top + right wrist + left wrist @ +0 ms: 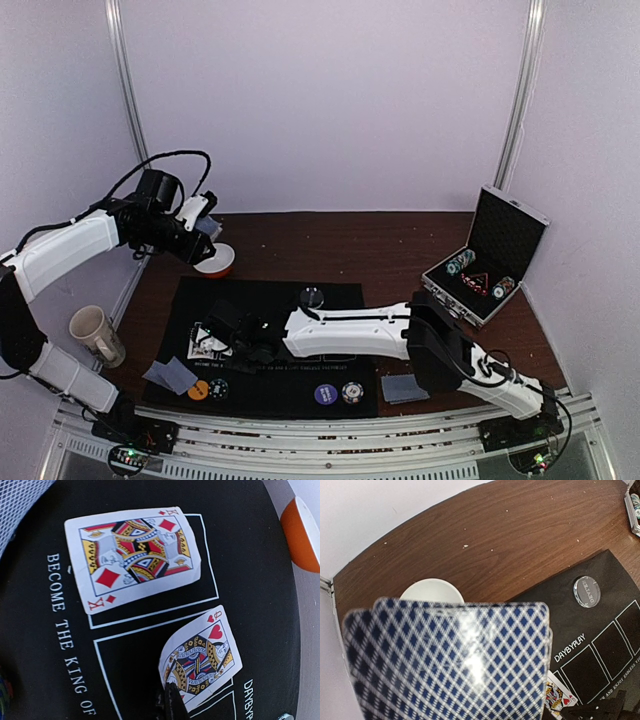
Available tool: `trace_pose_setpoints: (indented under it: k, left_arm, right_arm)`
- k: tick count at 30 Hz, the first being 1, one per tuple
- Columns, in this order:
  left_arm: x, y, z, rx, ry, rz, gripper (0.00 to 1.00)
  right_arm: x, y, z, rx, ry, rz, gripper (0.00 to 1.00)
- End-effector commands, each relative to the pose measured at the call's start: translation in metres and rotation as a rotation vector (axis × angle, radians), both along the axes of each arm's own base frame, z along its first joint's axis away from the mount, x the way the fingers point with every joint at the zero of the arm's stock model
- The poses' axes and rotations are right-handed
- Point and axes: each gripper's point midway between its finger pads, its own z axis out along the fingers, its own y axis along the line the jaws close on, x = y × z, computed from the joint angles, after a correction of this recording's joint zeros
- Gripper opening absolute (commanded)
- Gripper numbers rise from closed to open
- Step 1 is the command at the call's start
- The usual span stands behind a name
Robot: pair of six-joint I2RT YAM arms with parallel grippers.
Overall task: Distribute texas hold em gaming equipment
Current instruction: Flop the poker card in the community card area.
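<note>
My left gripper [203, 233] is raised at the back left, above the red-and-white bowl [216, 261]. It is shut on a fanned stack of blue-diamond-backed cards [450, 665], which hide its fingers in the left wrist view. My right gripper [172, 702] reaches left, low over the black mat [270, 310], and is shut on the corner of a queen of hearts [202, 655] that curls upward. A king of diamonds [132, 557] lies flat in the adjoining white box. Two pairs of face-down cards [170, 375] [405, 388], several chips [325, 394] and a clear disc [312, 297] lie on or beside the mat.
A beige mug [95, 335] stands at the left table edge. An open metal case [485, 265] with chips sits at the right. The right arm [350, 332] spans the middle of the mat. The bowl's orange side [302, 535] shows beyond the mat.
</note>
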Motion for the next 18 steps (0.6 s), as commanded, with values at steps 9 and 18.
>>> trace_pose_setpoints:
  k: [9, 18]
  left_arm:
    - [0.006, -0.002, 0.017, -0.039, -0.062, -0.004, 0.41]
    - [0.006, -0.003, 0.016, -0.041, -0.057, -0.008, 0.41]
  right_arm:
    - [-0.001, 0.004, -0.001, 0.116, 0.183, -0.153, 0.0]
    - [-0.008, 0.001, -0.014, 0.134, 0.27, -0.225, 0.0]
